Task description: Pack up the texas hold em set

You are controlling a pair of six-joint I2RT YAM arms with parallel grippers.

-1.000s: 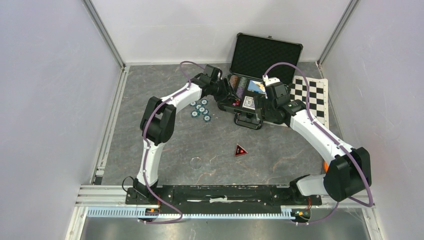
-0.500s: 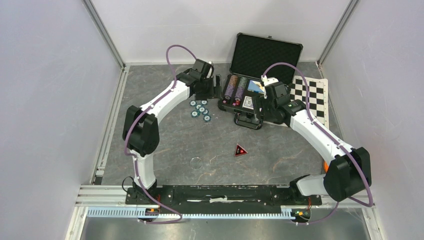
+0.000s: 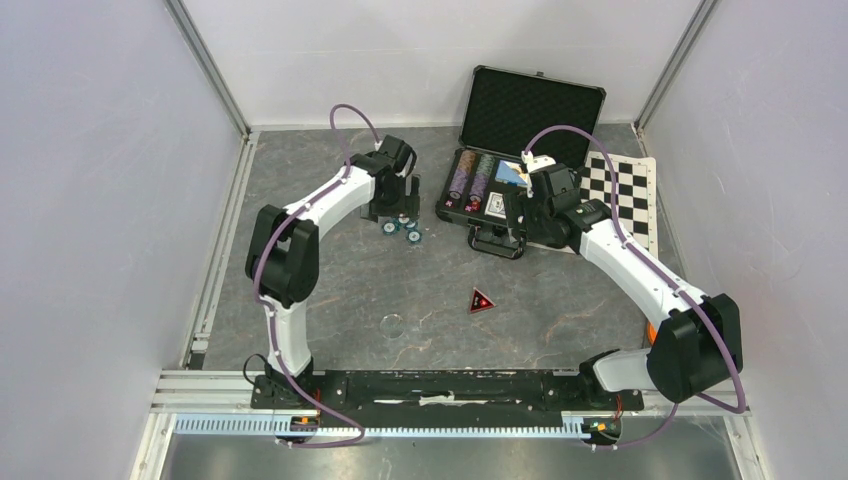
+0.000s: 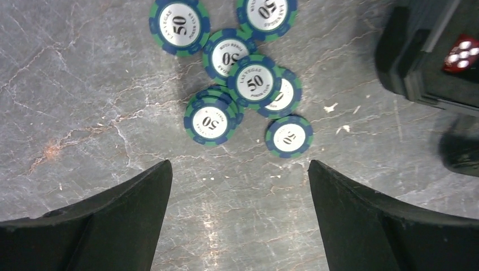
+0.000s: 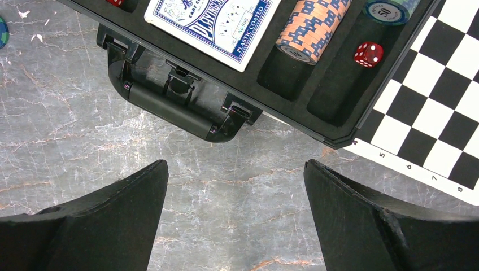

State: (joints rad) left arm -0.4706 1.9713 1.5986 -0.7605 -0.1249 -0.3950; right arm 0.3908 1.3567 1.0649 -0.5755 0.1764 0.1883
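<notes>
- Nearest the arm bases, a small red triangular marker [image 3: 481, 300] lies alone on the grey marbled surface [image 3: 540, 310], well apart from everything else.
- Farther in on the left, the left gripper [image 4: 240, 169] hangs over the surface with its fingers spread wide and nothing between them.
- Just beyond its fingertips lies a cluster of loose blue-and-green chips [image 4: 254, 84], flat on the surface. Several overlap, and most show a "50" face.
- A red die [image 4: 460, 53] shows at the far right of the left wrist view, sitting inside the black case [image 3: 441, 207].
- On the right, the right gripper [image 5: 237, 169] is also parted and empty, hovering over bare surface just short of the case's handle [image 5: 175, 104].
- The case stands open, its tray flat on the surface with the handle facing the arms.
- In the tray, from the right wrist view:
  - a blue deck of cards [image 5: 212, 20];
  - a row of orange-and-white chips [image 5: 313, 28] in a foam groove;
  - a second red die [image 5: 368, 53] in the next groove;
  - several blue-green chips [image 5: 390, 8] at that groove's far end (only partly in frame).
- From above, more rows of chips [image 3: 472, 178] fill the tray's left half.
- The tray's right corner rests on a checkered mat [image 5: 446, 113].
- Farthest back, the foam-lined lid [image 3: 530, 105] stands raised near the rear wall.
</notes>
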